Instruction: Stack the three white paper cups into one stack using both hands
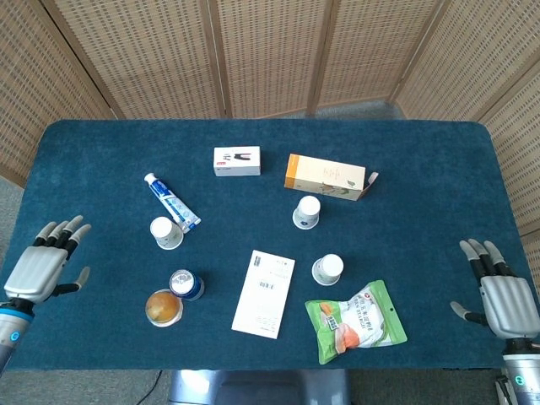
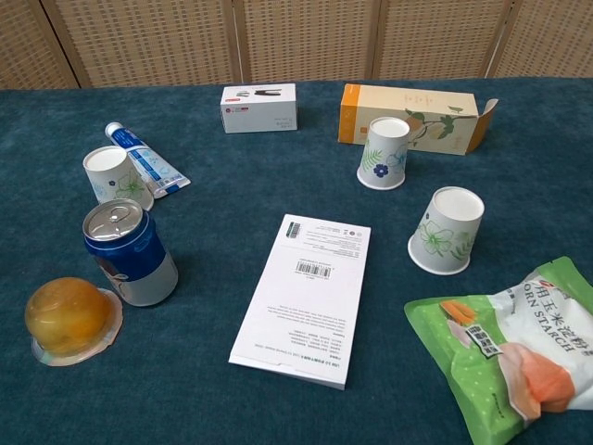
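Three white paper cups are sitting apart on the blue table point(image 1: 422, 253), none stacked. One upside-down cup point(image 1: 166, 233) is standing inward of the left hand's fingers, just beside a toothpaste tube point(image 1: 171, 201). The other two cups are resting mouth-down: one inverted cup point(image 1: 307, 213) near an orange carton point(image 1: 327, 176), and another upturned cup point(image 1: 327, 269) nearer the right hand's fingers, just beside a green starch bag point(image 1: 355, 320).

The left hand point(image 1: 42, 266) is hovering at the table's left edge, fingers point(image 1: 63, 234) spread apart, holding and touching nothing. The right hand point(image 1: 504, 295) is hovering at the right edge, fingers point(image 1: 481, 256) likewise apart and empty.

A white booklet point(image 1: 264, 294), a drink can point(image 1: 186, 284), a jelly cup point(image 1: 163, 308) and a small white box point(image 1: 237, 160) are lying between the hands.

Both forearms are being cut off by the frame edge. The chest view is showing neither hand, and is cropping the bag.
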You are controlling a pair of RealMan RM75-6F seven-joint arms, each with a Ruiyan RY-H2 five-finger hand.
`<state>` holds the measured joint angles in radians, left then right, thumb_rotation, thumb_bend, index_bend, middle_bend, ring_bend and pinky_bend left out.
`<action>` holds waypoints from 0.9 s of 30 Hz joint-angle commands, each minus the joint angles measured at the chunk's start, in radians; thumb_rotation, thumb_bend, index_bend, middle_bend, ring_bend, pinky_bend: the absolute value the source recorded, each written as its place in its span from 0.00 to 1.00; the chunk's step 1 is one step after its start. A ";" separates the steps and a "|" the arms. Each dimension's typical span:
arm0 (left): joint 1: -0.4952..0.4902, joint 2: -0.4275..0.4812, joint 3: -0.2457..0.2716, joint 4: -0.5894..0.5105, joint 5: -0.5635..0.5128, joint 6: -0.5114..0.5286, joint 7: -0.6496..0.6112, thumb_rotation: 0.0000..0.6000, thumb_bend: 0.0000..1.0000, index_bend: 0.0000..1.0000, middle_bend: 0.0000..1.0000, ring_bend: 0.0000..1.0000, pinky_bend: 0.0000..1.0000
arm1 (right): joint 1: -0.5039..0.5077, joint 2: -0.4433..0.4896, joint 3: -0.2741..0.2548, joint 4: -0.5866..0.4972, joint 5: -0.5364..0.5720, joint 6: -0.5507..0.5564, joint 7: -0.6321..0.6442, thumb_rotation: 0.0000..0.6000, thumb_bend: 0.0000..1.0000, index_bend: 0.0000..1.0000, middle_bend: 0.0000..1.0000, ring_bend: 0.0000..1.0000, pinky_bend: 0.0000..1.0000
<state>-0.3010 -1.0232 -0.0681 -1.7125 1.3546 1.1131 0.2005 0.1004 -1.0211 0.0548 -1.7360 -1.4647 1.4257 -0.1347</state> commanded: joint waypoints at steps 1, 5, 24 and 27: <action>-0.049 -0.015 -0.025 -0.002 -0.039 -0.051 0.028 0.68 0.49 0.00 0.00 0.00 0.02 | -0.005 0.007 0.001 -0.005 0.003 0.007 0.000 0.93 0.19 0.00 0.00 0.00 0.39; -0.097 -0.036 -0.040 0.009 -0.065 -0.099 0.049 0.68 0.50 0.00 0.00 0.00 0.02 | -0.013 0.011 0.001 -0.003 0.008 0.015 0.004 0.94 0.19 0.00 0.00 0.00 0.39; -0.268 -0.181 -0.055 0.134 -0.245 -0.272 0.139 0.67 0.49 0.00 0.00 0.00 0.05 | -0.031 0.012 0.006 0.019 0.028 0.027 0.035 0.94 0.19 0.00 0.00 0.00 0.39; -0.288 -0.214 -0.056 0.169 -0.257 -0.285 0.135 0.67 0.50 0.00 0.00 0.00 0.05 | -0.034 0.014 0.005 0.016 0.032 0.028 0.034 0.94 0.19 0.00 0.00 0.00 0.39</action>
<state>-0.5780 -1.2236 -0.1241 -1.5568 1.1060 0.8370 0.3370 0.0665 -1.0076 0.0599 -1.7195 -1.4327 1.4535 -0.1009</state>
